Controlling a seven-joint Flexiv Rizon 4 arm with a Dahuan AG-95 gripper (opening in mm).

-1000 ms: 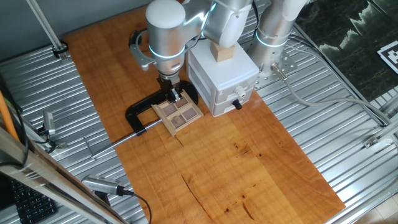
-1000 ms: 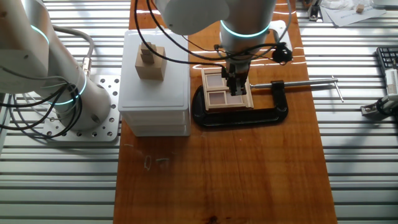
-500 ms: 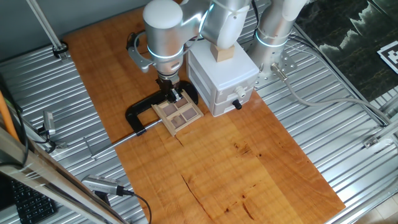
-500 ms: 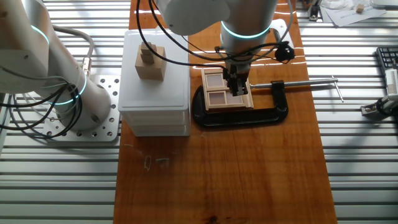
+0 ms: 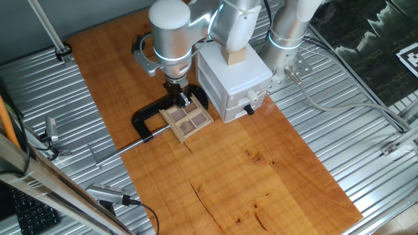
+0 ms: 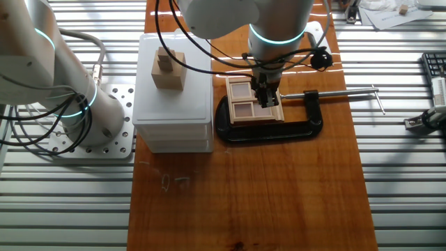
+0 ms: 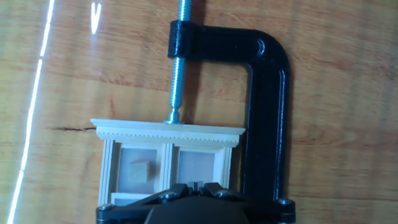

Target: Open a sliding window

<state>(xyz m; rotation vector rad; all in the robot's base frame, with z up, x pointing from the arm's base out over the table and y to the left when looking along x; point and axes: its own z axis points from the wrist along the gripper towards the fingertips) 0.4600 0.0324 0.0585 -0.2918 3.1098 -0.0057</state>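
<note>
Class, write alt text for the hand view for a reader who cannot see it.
A small wooden window lies on a wood table, held by a black C-clamp whose screw presses its top edge. The tool sits at the bottom edge, over the window.

arm bent over table, gripper (image 5: 183,100) pointing down; fingers close together

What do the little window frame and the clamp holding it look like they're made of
The sliding window looks like pale unfinished wood: matte, with a finely notched top rail. The C-clamp looks like black-painted cast metal, smooth with a slight sheen; its screw is bare, shiny threaded metal.
</note>
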